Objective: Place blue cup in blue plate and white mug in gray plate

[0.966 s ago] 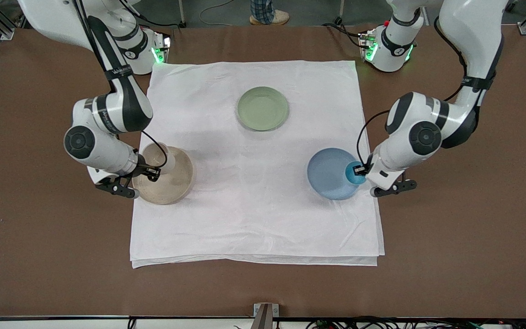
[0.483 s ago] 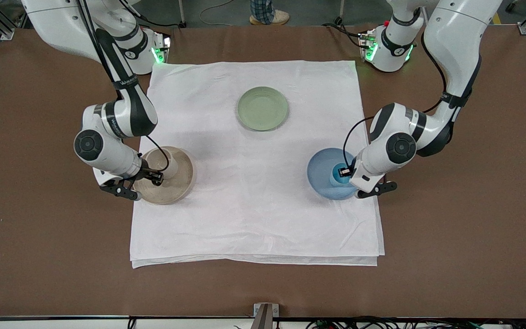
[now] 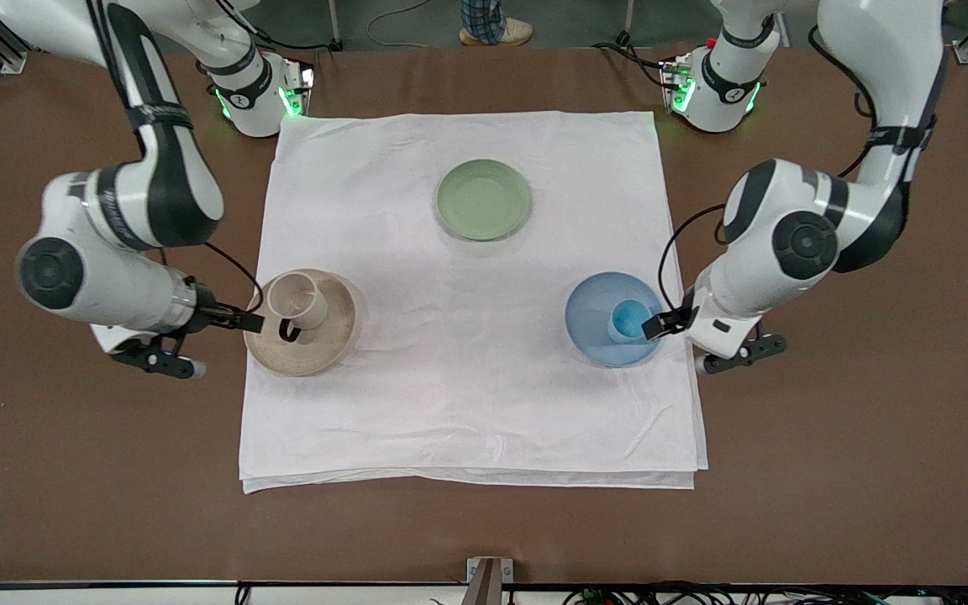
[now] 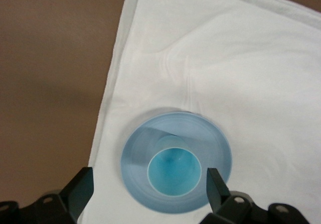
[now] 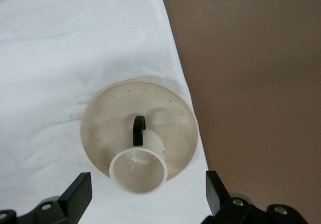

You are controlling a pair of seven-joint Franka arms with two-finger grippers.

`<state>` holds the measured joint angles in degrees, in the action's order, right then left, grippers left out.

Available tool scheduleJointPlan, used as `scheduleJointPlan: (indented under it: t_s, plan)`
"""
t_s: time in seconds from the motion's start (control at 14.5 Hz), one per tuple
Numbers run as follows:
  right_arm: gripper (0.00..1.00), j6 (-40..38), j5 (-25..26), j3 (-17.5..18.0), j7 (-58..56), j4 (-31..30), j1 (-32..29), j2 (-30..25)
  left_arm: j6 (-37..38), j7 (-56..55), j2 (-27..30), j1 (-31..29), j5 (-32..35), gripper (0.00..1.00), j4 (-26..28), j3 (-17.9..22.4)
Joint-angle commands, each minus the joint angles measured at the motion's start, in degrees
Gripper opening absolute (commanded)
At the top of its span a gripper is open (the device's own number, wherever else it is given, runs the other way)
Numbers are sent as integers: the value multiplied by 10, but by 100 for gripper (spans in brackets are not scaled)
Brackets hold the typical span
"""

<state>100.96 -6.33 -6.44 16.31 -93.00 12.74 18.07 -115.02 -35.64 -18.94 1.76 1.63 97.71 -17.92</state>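
- Now I see the blue cup [image 3: 629, 320] standing upright in the blue plate [image 3: 593, 319], toward the plate's edge on the left arm's side; the left wrist view shows its turquoise inside [image 4: 174, 171] ringed by the plate [image 4: 138, 148].
- The white mug [image 3: 297, 299] stands upright on the gray plate [image 3: 324, 344], its black handle [image 3: 286, 331] turned toward the front camera; the right wrist view shows the mug [image 5: 139, 171] on the plate [image 5: 105, 118].
- Both plates lie on a white cloth [image 3: 467, 395] spread over the brown table [image 3: 72, 470]. A sage-green plate [image 3: 483, 199] sits on the cloth farther from the front camera, between the two, well apart from both.
- Since half a second ago both arms have drawn back: each gripper was at its vessel then and is now clear of it.
- The left gripper [image 3: 662, 323] hangs over the blue plate's edge, fingers [image 4: 80, 191] spread wide and holding nothing.
- The right gripper [image 3: 240, 321] hangs just off the gray plate's edge toward the right arm's end, fingers [image 5: 75, 194] equally wide apart and empty.
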Motion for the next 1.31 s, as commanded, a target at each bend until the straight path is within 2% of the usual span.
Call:
scheduleJointPlan:
  t_s: [0.0, 0.14, 0.28, 0.41, 0.69, 0.76, 0.97, 1.1, 1.24]
  plan:
    - [100, -83, 7, 6, -125, 79, -68, 5, 114, 40, -5, -5, 11, 100, -117, 9]
    - [100, -116, 10, 5, -162, 105, -102, 3, 156, 57, 3, -8, 49, 100, -164, 31]
    - [100, -168, 13, 6, -166, 150, -123, 5, 197, 125, 23, -13, 106, 100, -181, 30]
    - [100, -190, 16, 5, -167, 180, -135, 5, 218, 192, 53, -39, 112, 100, -181, 29]
    - [100, -190, 10, 7, -164, 193, -141, 5, 237, 289, 103, -95, 83, 100, -181, 28]
    - [100, -205, 14, 8, -167, 190, -139, 0, 258, 308, 122, -98, 78, 100, -180, 29]
    - [100, -203, 18, 8, -167, 146, -136, -47, 282, 344, 159, -77, 23, 100, -160, 91]
    - [100, -188, 39, 12, -166, 87, -129, -105, 283, 354, 191, -29, -4, 100, -123, 157]
    - [100, -176, 53, 12, -165, 31, -121, -166, 282, 349, 215, -8, -5, 100, -97, 177]
